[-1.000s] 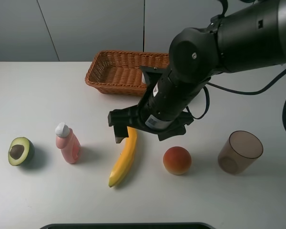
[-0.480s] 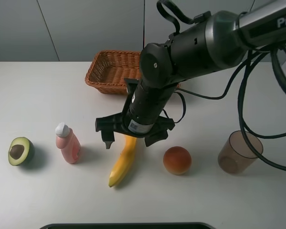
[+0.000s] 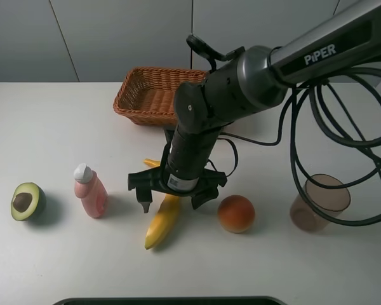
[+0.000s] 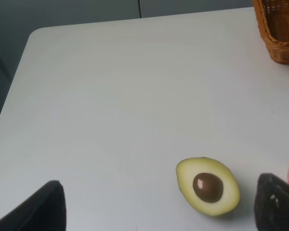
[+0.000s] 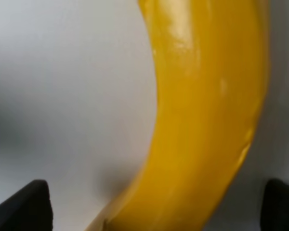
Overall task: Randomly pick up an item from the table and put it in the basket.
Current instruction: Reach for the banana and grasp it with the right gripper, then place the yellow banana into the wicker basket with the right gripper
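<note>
Right gripper [image 3: 171, 201] poised low over the banana [image 3: 157, 229], jaws spread wide astride it, clasping nothing. The banana lies on the table [image 3: 51, 127], well apart from the basket [image 3: 146, 95]. Left gripper [image 4: 156, 207] likewise agape, empty.

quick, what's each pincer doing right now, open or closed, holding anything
Left pincer: open, holding nothing.
Right pincer: open, fingers on either side of the banana, not yet closed on it.
</note>
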Controlling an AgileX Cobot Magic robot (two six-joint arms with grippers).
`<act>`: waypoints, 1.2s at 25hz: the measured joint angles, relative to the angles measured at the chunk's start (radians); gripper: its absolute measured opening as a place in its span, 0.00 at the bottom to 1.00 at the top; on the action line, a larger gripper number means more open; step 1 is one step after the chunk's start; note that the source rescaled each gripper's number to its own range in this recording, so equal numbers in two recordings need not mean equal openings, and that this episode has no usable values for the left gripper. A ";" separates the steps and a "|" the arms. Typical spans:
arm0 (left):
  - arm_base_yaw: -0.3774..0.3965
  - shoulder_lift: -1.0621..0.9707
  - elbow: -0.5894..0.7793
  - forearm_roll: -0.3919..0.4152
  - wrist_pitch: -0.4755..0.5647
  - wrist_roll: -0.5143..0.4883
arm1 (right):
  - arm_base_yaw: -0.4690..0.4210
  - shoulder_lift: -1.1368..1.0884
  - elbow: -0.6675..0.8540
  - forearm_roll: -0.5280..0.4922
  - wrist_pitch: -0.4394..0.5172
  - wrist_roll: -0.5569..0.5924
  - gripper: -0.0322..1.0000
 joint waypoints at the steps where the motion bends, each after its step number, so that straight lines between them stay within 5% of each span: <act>1: 0.000 0.000 0.000 0.000 0.000 0.000 | 0.000 0.002 -0.002 0.002 0.000 -0.004 0.90; 9: 0.000 0.000 0.000 0.000 0.000 0.000 | 0.000 0.004 -0.006 0.019 0.000 -0.014 0.84; 11: 0.000 0.000 0.000 0.000 0.000 0.000 | 0.000 0.006 -0.006 0.019 0.000 -0.018 0.65; 14: 0.000 0.000 0.000 0.000 0.000 0.000 | 0.000 0.010 -0.006 0.021 0.002 -0.022 0.11; 15: 0.000 0.000 0.000 0.000 0.000 0.000 | 0.000 0.010 -0.006 0.021 0.002 -0.025 0.03; 30: 0.000 0.000 0.000 0.000 0.000 -0.002 | 0.000 -0.029 -0.014 -0.008 0.061 -0.048 0.04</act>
